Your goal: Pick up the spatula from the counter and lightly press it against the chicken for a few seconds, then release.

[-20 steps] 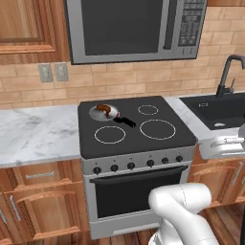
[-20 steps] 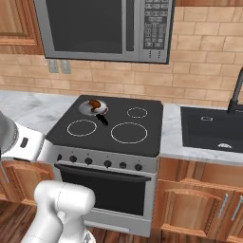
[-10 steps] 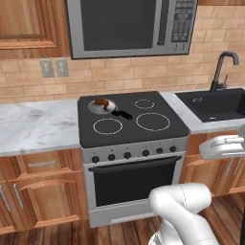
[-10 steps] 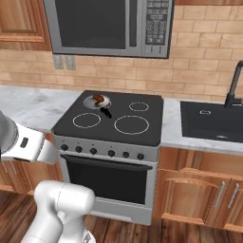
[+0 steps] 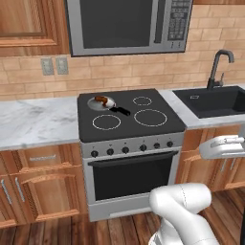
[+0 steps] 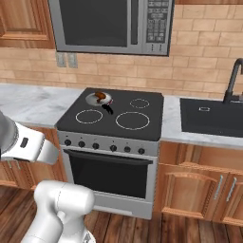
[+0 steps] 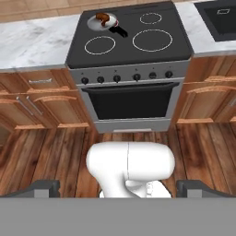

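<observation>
The tool (image 7: 118,188) is open. Its two dark fingertips (image 7: 46,188) stand wide apart at the lower left and lower right of the hand view, and they grip nothing. From there the tool looks down over the wood-plank floor (image 7: 50,152) towards the front of the stainless-steel oven range with a black glass cooktop (image 7: 129,44), which occupies the upper half of that frame.

We locate the brown chicken piece (image 5: 100,99) just left of centre in the left base view. It lies inside the small round silver frying pan with a black handle (image 5: 106,104). The pan sits on the rear left burner of the cooktop, and its handle points towards the lower right of the frame.

The grey-white marble worktop (image 5: 33,125) runs from the left edge of the frame up to the range. The black recessed sink (image 5: 215,101) with a dark curved faucet (image 5: 217,67) lies at the right edge. The stainless-steel microwave oven (image 5: 127,24) hangs along the top of the frame, above the range.
</observation>
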Tool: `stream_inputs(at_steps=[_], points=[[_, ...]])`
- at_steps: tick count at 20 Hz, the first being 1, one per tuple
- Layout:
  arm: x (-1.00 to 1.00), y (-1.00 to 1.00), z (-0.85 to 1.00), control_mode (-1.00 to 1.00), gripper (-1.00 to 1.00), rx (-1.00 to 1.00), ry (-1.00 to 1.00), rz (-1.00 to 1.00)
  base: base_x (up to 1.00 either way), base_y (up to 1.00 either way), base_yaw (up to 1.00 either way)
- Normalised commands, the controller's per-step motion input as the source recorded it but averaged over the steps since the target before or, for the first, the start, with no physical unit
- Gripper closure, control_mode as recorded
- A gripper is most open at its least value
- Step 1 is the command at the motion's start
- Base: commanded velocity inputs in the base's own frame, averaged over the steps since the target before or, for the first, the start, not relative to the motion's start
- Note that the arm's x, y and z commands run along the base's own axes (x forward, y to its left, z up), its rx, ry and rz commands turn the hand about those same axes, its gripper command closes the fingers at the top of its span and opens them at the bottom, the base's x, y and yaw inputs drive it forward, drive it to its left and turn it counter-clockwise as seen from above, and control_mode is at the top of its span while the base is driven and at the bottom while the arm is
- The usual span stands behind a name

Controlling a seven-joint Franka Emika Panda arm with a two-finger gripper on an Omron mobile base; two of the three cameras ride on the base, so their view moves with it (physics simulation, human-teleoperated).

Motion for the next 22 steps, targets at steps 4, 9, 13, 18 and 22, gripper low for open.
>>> stream_inputs(at_steps=[4,9,13,18,22], points=[[0.00,0.00,0.00,1.00,-1.00,0.00,0.00,0.00,-0.31,-0.08,0.00],[0.00,0.00,0.00,1.00,-1.00,0.00,0.00,0.00,-0.16,-0.15,0.00],[0.00,0.00,0.00,1.00,-1.00,0.00,0.00,0.00,-0.10,-0.27,0.00],[0.00,0.00,0.00,1.00,-1.00,0.00,0.00,0.00,-0.06,-0.41,0.00],[0.00,0.00,0.00,1.00,-1.00,0.00,0.00,0.00,-0.07,-0.52,0.00]])
